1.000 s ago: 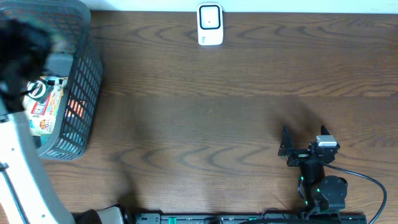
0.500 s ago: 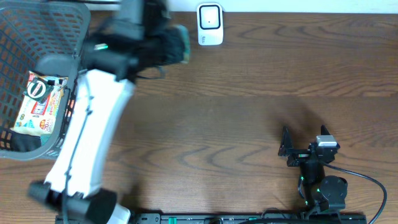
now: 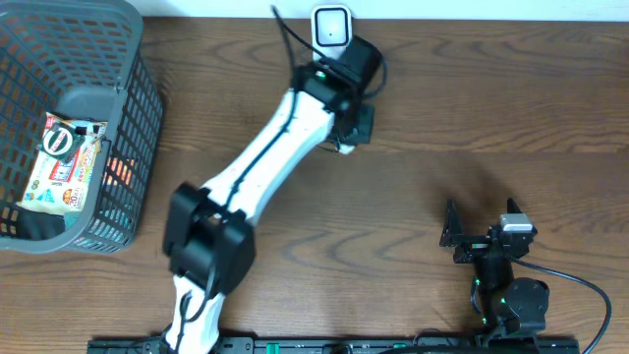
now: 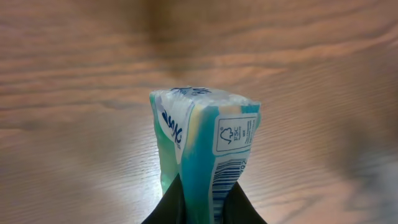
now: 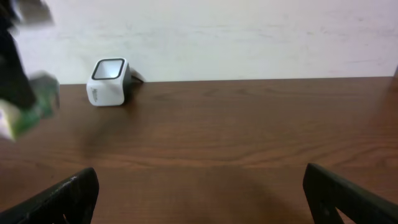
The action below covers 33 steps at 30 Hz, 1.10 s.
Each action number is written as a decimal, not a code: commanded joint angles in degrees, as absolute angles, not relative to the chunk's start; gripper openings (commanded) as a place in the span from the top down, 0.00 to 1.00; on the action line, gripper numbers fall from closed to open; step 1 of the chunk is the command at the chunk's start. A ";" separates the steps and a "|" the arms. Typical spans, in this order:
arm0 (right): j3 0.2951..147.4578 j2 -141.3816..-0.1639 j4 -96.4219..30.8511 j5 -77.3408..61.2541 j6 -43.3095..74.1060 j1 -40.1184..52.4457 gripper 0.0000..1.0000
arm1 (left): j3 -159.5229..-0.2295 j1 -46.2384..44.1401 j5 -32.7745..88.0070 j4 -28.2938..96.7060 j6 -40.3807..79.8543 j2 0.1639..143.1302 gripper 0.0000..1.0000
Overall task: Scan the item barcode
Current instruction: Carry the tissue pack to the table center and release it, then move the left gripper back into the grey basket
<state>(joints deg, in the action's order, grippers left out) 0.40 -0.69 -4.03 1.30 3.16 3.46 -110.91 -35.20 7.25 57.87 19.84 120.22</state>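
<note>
Left pincer point(image 4: 198, 202) pinches the packet point(image 4: 205, 137) near the scanner point(image 3: 332, 37); right pincer point(image 5: 202, 199) spread, basket point(image 3: 138, 98) well apart.

Teal-and-white packet point(image 4: 202, 149), perhaps yellow-streaked

I'm seeing the packet point(image 4: 202, 143) hanging down above the table point(image 4: 74, 93), pinched at its upper end by the left gripper point(image 4: 203, 202). It's soft, teal and white, with blue script down one side. Its barcode point(image 4: 225, 182) is running down the right face, under a recycling mark. The scanner point(image 3: 332, 37), a small white box with a dark window, is sitting at the far table edge, just beyond the packet.
</note>
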 commanded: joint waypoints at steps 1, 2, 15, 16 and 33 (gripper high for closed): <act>0.32 -0.34 -4.23 1.37 2.50 3.27 0.01 | -111.22 -35.79 5.93 57.84 19.09 123.00 0.91; 0.32 -0.34 -4.25 1.37 2.48 3.27 0.01 | -111.22 -35.94 5.93 57.93 19.11 123.68 0.85; 0.32 -0.34 -4.23 1.37 2.50 3.27 0.01 | -112.40 -33.80 5.93 59.94 17.56 119.20 0.27; 0.32 -0.34 -4.23 1.37 2.50 3.27 0.01 | -112.66 -33.15 5.93 59.96 17.56 118.08 0.27; 0.32 -0.38 -4.23 1.37 2.48 3.27 0.01 | -113.54 2.52 -7.81 59.96 14.24 91.33 0.17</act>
